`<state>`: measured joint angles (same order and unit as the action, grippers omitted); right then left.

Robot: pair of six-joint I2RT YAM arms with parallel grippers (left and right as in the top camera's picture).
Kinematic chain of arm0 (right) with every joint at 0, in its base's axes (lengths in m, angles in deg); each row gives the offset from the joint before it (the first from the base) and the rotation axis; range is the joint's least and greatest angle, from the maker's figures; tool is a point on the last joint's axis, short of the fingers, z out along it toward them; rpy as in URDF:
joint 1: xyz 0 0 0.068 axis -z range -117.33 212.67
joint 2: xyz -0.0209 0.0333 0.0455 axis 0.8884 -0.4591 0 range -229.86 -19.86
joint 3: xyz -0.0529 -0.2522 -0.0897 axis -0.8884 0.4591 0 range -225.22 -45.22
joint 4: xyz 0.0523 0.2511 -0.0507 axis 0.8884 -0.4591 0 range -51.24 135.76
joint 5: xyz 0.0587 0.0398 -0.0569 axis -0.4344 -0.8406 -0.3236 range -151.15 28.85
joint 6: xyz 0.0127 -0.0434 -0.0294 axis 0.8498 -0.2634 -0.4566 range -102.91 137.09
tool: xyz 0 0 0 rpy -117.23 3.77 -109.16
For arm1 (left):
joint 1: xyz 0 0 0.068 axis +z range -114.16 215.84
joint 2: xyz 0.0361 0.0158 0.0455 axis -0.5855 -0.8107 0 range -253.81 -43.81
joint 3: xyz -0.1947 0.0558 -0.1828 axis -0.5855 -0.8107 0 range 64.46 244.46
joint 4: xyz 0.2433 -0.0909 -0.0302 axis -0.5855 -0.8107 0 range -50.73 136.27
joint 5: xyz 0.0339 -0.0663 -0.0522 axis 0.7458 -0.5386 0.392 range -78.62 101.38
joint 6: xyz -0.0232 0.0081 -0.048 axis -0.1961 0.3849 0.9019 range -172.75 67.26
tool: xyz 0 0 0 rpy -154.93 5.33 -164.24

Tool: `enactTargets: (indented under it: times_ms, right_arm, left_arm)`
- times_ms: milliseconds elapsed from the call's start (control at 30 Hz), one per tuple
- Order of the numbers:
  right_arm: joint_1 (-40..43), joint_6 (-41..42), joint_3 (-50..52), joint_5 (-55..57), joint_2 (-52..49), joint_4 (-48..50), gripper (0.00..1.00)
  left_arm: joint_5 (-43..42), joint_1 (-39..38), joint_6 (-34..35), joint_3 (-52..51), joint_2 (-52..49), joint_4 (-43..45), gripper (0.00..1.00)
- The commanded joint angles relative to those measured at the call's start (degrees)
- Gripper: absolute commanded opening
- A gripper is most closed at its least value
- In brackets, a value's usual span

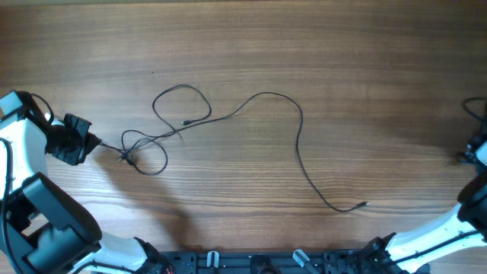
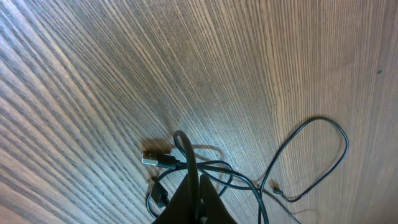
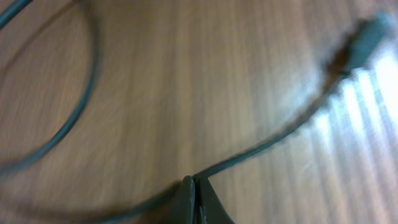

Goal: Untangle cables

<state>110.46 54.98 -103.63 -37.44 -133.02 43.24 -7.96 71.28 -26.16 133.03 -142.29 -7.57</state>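
A: Where the left gripper (image 2: 196,199) sits just left of the tangle (image 1: 131,156), how do its fingers (image 2: 181,208) stand?

B: Pressed together, clamped on the cable (image 1: 298,144). A bend of the thin dark cord rises out of their tips, and a metallic plug (image 2: 152,160) lies just beside them on the wood.

A: And the cable itself?

B: Small overlapping loops make the tangle. Right of it, farther from the robot, a wider loop (image 1: 183,103) lies open with a small plug end (image 1: 186,122) inside it. Further right the cord arches, then runs back toward the robot to a free plug (image 1: 363,204), well apart from the tangle.

A: The right gripper (image 3: 195,198)?

B: Far right of the tangle, at the table (image 1: 304,46) edge. Its fingers (image 3: 216,210) are together, and a second cable (image 3: 273,143) seems pinched at their tips, though that view is blurred.

A: Room to move?

B: Bare wood stretches between the free plug and the right gripper, and beyond the tangle toward the far edge.
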Motion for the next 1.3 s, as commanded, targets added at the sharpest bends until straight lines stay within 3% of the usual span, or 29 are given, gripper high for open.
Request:
enactTargets:
  times_ms: [0, 33, 67, 133, 333, 567, 633, 733, 767, 833, 1000, 1033, 1067, 1167, 1267]
  right_arm:
    - [6.7, 1.1, 0.8, -7.8, -5.2, -2.6, 0.05]
    - [7.6, 1.1, 0.3, -9.3, -5.2, -2.4, 0.05]
    - [7.8, 1.1, 0.3, -10.3, -5.2, -1.8, 0.13]
    - [7.1, 1.1, 0.3, -13.2, -5.2, -1.3, 1.00]
    - [5.1, 3.1, 0.3, -15.5, -3.1, -6.4, 1.00]
    - [5.1, 4.5, 0.3, -15.6, 17.8, -19.4, 1.00]
    - [5.1, 4.2, 0.3, -26.5, 20.6, -19.6, 1.00]
    - [5.1, 3.7, 0.3, -54.8, 23.1, -19.2, 1.00]
    - [4.5, 0.3, 0.3, -66.4, 23.1, -19.4, 1.00]
    - [2.1, -6.3, 0.3, -73.6, 23.1, -22.0, 1.00]
    - [-11.6, -25.4, 0.3, -76.2, 23.1, -33.9, 0.99]
    - [-15.8, -27.5, 0.3, -76.2, 23.1, -35.0, 1.00]
    - [-22.1, -27.9, 0.3, -76.2, 23.1, -35.1, 1.00]
    - [-37.7, -35.5, 0.3, -74.1, 23.1, -33.5, 1.00]
    - [-49.2, -43.6, 0.3, -62.3, 23.1, -33.5, 1.00]
  left_arm:
    - [0.3, 0.3, -0.9, -0.1, -0.3, -0.1, 0.04]
    - [0.3, 0.3, -0.9, -0.1, -0.3, -0.1, 0.04]
    - [0.3, 0.3, -0.9, -0.1, -0.3, 0.0, 0.04]
    - [0.3, 0.3, -0.9, -0.1, -0.3, 0.0, 0.04]
    - [0.3, 0.3, -0.9, -0.1, -0.3, 0.0, 0.04]
    - [0.4, 0.3, -0.9, -0.1, -0.3, 0.0, 0.04]
    - [0.4, 0.3, -0.9, -0.1, -0.3, -0.1, 0.04]
    - [0.3, 0.1, -1.0, -0.1, -0.3, 0.0, 0.16]
    - [-2.4, -1.0, -4.2, -0.1, -0.3, 0.3, 0.21]
    - [-7.4, -3.0, -7.6, -0.1, -0.3, 0.9, 0.26]
    - [-25.5, -13.6, -24.0, -0.1, -0.3, 0.6, 0.30]
    - [-29.4, -17.1, -27.2, -0.1, -0.3, 0.4, 0.35]
    - [-31.9, -21.7, -30.3, -0.1, -0.3, 0.1, 0.54]
    - [-31.4, -28.7, -37.2, 0.3, 0.6, 0.5, 0.68]
    - [-29.8, -29.4, -38.4, 2.2, 3.2, 1.8, 0.67]
